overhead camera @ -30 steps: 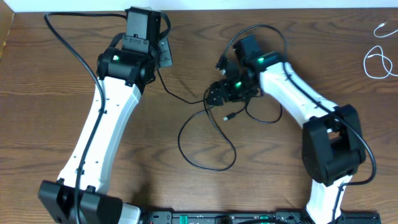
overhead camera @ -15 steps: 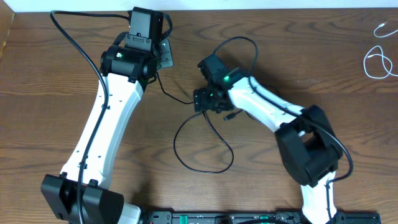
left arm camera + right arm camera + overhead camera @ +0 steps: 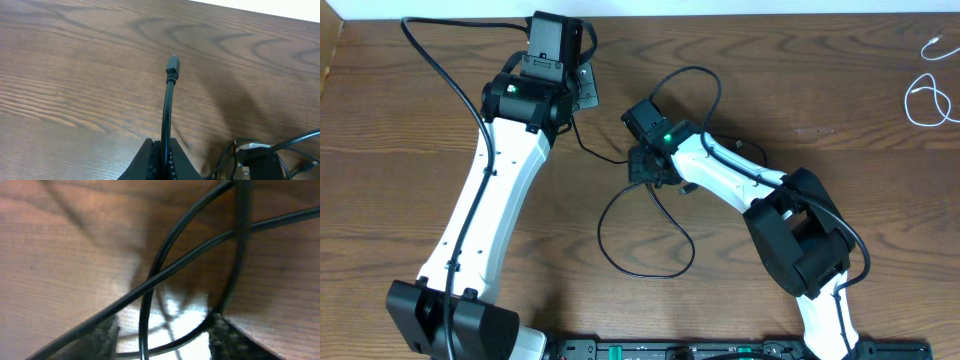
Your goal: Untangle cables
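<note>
Leftward the right gripper (image 3: 646,166) is sliding, white cable (image 3: 908,102) lying well apart; its jaws gaping over black cable (image 3: 167,112), left gripper's (image 3: 161,158) pinching it.

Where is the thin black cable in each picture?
Overhead: the thin black cable loops in the middle of the brown wooden table, between the two arms.
Left wrist: the cable stands up from the left gripper, in the centre, plug end on top.
Right wrist: its strands cross close up, through the middle.
Shared landmark: the table's wood grain.
</note>
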Robot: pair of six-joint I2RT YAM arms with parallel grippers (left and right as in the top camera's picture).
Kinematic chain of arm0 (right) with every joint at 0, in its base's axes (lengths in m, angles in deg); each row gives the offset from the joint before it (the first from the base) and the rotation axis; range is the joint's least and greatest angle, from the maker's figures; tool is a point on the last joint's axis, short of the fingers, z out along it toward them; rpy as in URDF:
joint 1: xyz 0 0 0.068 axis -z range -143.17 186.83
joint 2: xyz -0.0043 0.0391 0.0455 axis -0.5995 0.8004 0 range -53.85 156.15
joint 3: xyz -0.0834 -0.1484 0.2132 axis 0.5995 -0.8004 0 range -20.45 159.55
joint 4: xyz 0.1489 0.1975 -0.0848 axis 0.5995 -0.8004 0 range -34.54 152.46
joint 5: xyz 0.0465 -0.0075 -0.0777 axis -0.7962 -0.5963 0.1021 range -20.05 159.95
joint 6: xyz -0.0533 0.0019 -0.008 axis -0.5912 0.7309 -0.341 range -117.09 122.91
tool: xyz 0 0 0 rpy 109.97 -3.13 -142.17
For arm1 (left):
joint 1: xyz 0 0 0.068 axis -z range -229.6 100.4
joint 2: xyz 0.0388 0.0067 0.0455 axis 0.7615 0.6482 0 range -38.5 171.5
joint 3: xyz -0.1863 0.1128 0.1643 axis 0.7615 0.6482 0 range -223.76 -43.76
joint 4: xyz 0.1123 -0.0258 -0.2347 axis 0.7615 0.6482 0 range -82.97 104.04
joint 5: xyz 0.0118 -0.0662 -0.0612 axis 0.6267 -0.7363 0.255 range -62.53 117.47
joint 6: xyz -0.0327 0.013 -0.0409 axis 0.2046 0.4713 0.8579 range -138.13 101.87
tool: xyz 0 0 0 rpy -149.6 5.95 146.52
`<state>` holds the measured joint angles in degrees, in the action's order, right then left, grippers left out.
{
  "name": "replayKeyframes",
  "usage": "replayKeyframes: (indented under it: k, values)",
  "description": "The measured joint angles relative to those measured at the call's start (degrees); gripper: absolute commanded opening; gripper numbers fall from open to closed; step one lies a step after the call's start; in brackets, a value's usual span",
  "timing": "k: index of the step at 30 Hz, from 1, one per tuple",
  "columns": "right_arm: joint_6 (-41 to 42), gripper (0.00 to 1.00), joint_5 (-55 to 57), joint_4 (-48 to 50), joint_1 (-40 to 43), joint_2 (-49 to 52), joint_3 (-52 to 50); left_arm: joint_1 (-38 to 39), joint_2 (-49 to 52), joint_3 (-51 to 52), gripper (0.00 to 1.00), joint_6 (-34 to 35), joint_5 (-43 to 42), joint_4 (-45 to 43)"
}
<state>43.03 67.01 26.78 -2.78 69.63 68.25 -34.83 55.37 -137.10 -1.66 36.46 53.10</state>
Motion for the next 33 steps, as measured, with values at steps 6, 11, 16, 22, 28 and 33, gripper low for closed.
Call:
replayKeyframes:
  k: [6,11,16,22,28,33]
  values:
    - [1.4,0.21,1.3,1.9,-0.3,1.6,0.5,0.0,0.0,0.0,0.08,0.0,0.0,0.0]
    - [2.3,0.01,1.3,1.5,-0.3,2.1,1.0,0.0,0.0,0.0,0.08,0.0,0.0,0.0]
    - [-1.1,0.01,-0.2,-0.7,0.3,1.7,1.2,0.0,0.0,0.0,0.08,-0.3,0.1,-0.8]
    - [-11.8,0.01,-2.0,-5.2,2.2,-2.5,-0.4,-1.6,0.0,0.0,0.08,-0.9,0.8,-3.0]
    - [-22.9,0.01,-2.6,-8.3,5.5,-19.5,-0.7,-3.9,0.0,0.0,0.08,-1.3,1.6,-3.8]
    - [-27.0,0.01,-2.8,-8.2,10.8,-34.8,-0.4,-4.1,0.0,0.0,0.08,-1.3,1.7,-3.7]
